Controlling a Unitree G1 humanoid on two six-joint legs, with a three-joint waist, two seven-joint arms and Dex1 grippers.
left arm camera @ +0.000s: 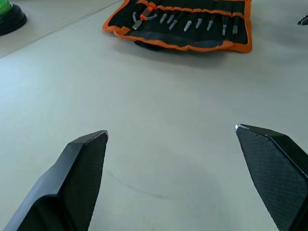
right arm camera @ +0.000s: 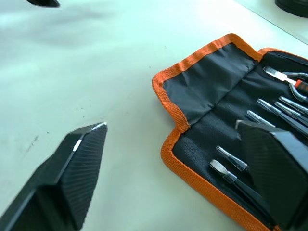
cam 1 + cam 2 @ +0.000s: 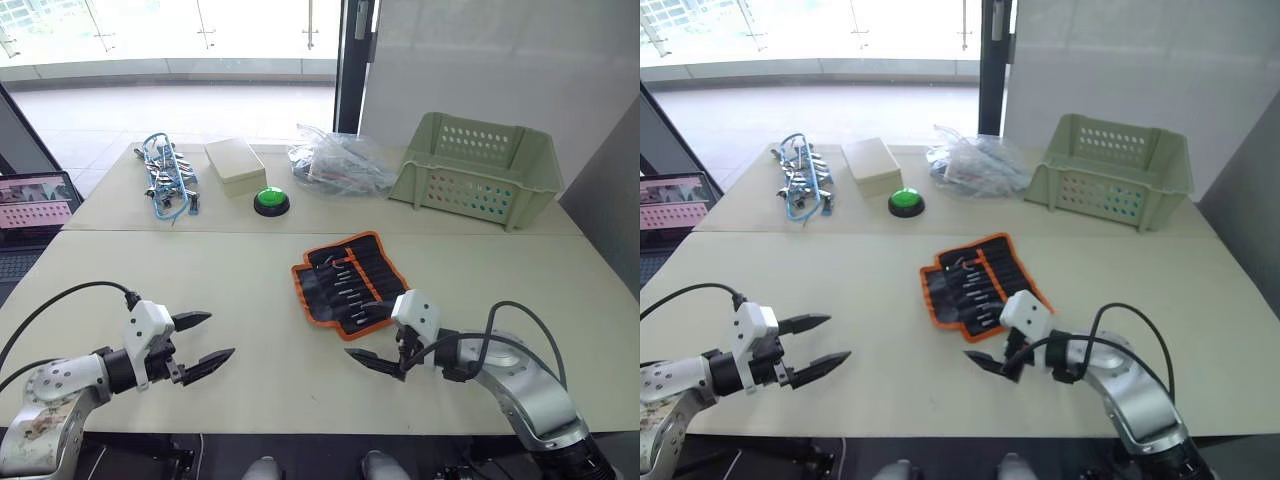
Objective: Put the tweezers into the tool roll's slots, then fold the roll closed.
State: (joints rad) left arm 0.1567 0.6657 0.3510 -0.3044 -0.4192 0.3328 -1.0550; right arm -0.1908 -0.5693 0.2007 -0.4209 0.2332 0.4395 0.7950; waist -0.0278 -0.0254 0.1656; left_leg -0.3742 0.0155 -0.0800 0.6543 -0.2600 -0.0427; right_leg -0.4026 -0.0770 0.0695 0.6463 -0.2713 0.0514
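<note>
The tool roll (image 3: 350,283) lies unfolded on the near table, black fabric with orange edging. Several slim metal tweezers (image 3: 345,278) sit side by side in its slots, their tips showing in the right wrist view (image 2: 269,108). My right gripper (image 3: 373,335) is open at the roll's near corner, one finger above the fabric edge, the other over bare table, holding nothing. My left gripper (image 3: 220,335) is open and empty over the table far to the left of the roll. The left wrist view looks across at the roll (image 1: 192,38) from a distance.
On the far table stand a pale green perforated basket (image 3: 475,170), a clear plastic bag (image 3: 335,160), a green button (image 3: 271,200), a beige box (image 3: 235,165) and a blue-and-silver cable bundle (image 3: 168,180). A laptop (image 3: 35,205) sits off the left edge.
</note>
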